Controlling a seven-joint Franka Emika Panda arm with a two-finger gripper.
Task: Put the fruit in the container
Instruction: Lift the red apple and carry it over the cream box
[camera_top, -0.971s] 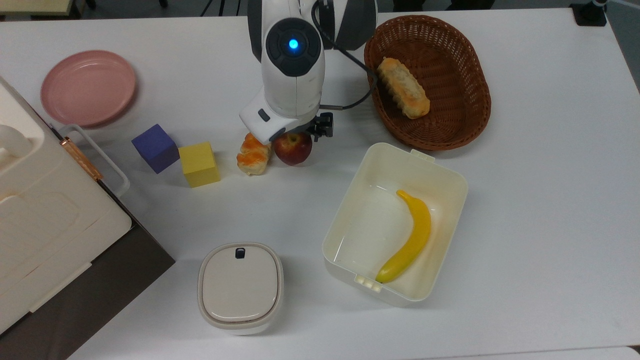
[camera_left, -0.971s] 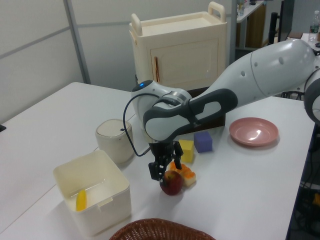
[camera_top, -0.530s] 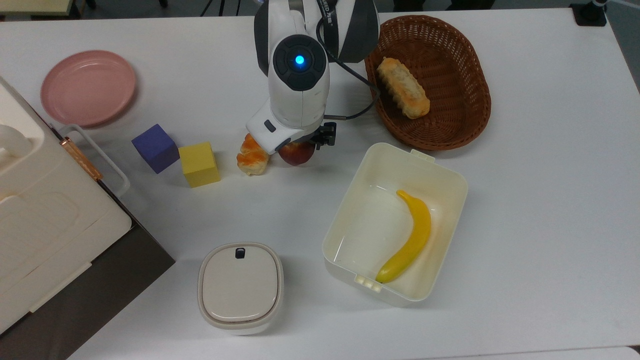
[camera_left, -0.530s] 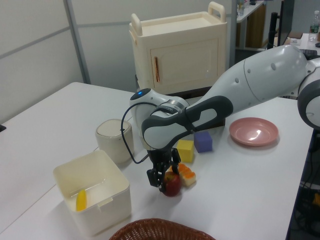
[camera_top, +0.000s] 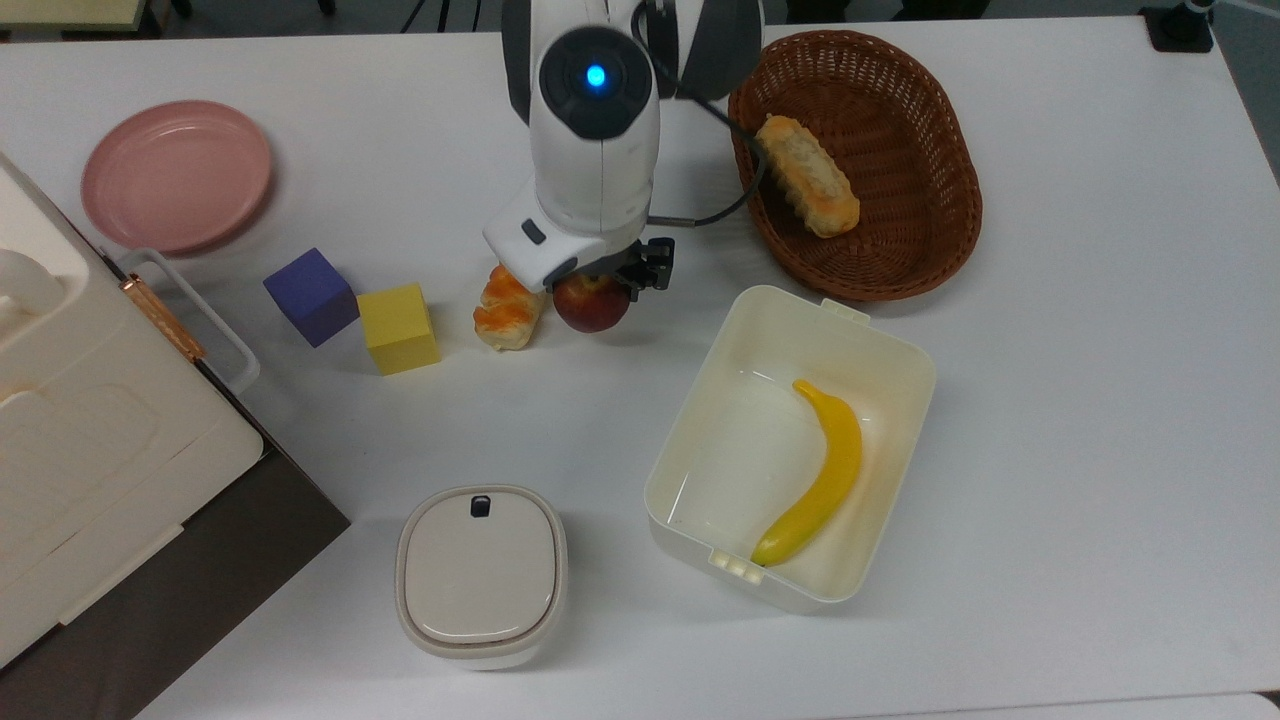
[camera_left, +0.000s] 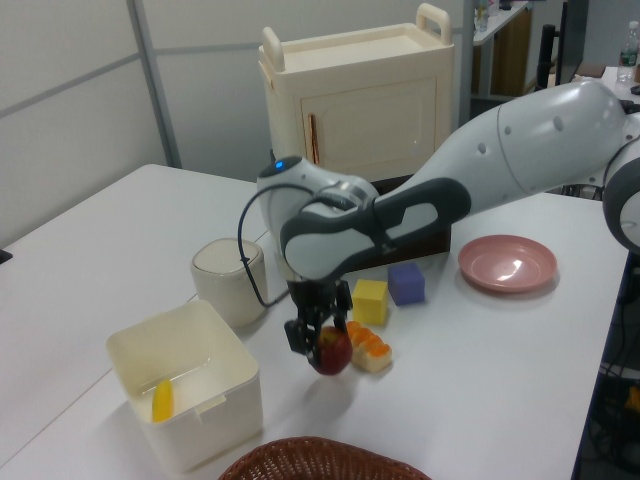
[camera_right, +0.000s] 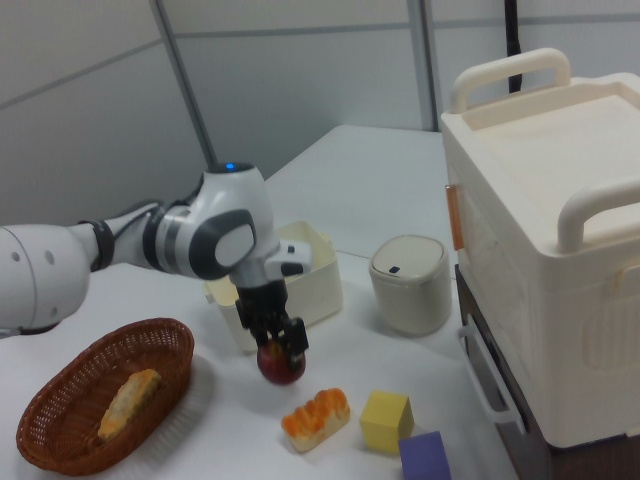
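above table (camera_top: 1050, 400) | hand (camera_left: 318, 338) clamped on one apple (camera_top: 591, 303) | one tub (camera_top: 700, 520), one banana (camera_top: 825, 475)

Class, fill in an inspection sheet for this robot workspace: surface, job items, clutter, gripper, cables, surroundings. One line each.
Surface: white table, no spills seen.
Job items: red apple in the gripper's grasp, lifted off the table in the left view; cream tub open, with a banana inside.
Clutter: pastry beside the apple, yellow cube, purple cube, pink plate, lidded beige box, wicker basket holding a bread roll.
Gripper: gripper shut on the apple.
Cables: black cable looping off the arm near the basket.
Surroundings: cream cabinet at the table edge.
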